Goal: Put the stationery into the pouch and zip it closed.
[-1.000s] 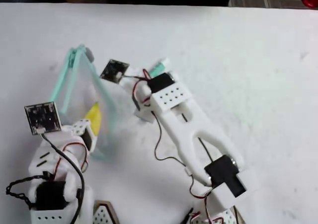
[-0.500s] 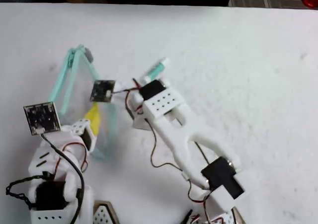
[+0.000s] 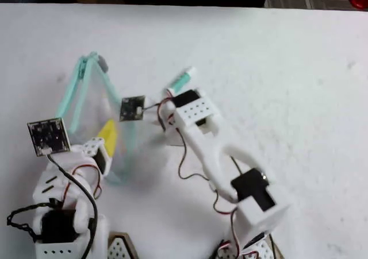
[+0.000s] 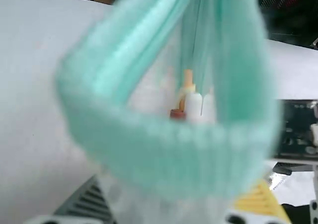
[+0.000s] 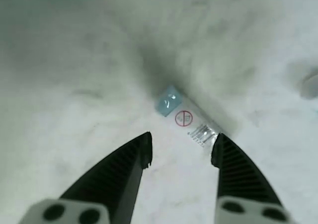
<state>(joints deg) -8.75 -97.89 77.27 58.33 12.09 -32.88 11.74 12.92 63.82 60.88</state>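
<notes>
Now R gripper (image 5: 182, 136) angled down, jaws apart, over white stick (image 5: 186, 122).

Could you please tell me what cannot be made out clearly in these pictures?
Left wrist view: the pouch has its green rim close and blurred, hiding most of the things inside.
High view: the right arm covers the near end of the white stick.
Right wrist view: one finger of the open right gripper covers one end of the stick, and its print is too small to read.

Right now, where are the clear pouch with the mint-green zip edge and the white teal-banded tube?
Clear mint-edged pouch (image 4: 164, 159): left wrist view, green zip rim.
White teal-banded tube (image 3: 181, 81): high view, teal band.
</notes>
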